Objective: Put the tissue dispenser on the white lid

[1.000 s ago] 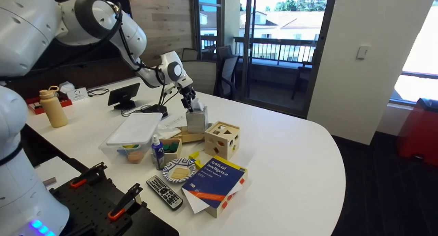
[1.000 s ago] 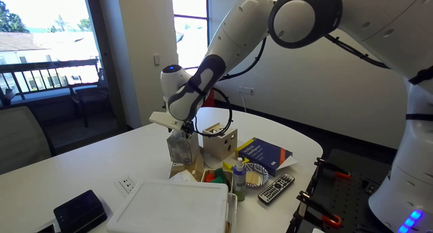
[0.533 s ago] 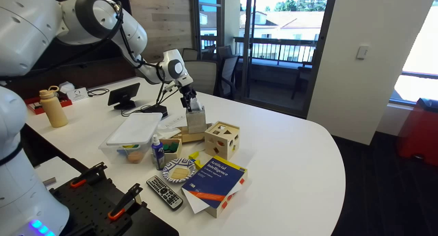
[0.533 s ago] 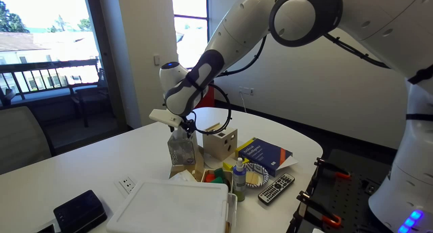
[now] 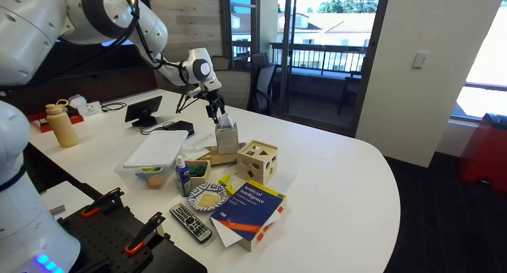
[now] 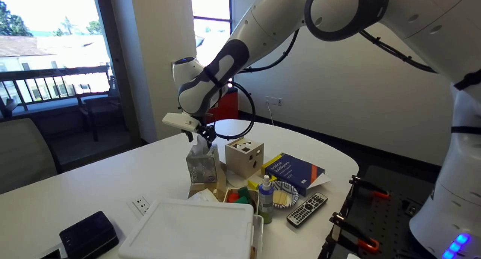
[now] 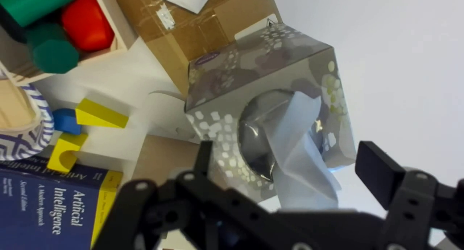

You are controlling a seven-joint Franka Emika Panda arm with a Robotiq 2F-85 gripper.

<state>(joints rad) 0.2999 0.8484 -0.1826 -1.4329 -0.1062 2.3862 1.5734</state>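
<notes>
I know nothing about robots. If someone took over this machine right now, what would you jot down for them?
Gripper: open, above the tissue dispenser, holding nothing; it has risen over the last second without the dispenser.
Dispenser: upright, next to the wooden cube, with a tissue poking out of its top.
White lid: lying on the clear plastic bin.
Done: nothing of the move itself yet; the dispenser is not on the lid.
Left: probably lower again, close on the dispenser, lift it, carry it to the lid, set it down and let go.
</notes>
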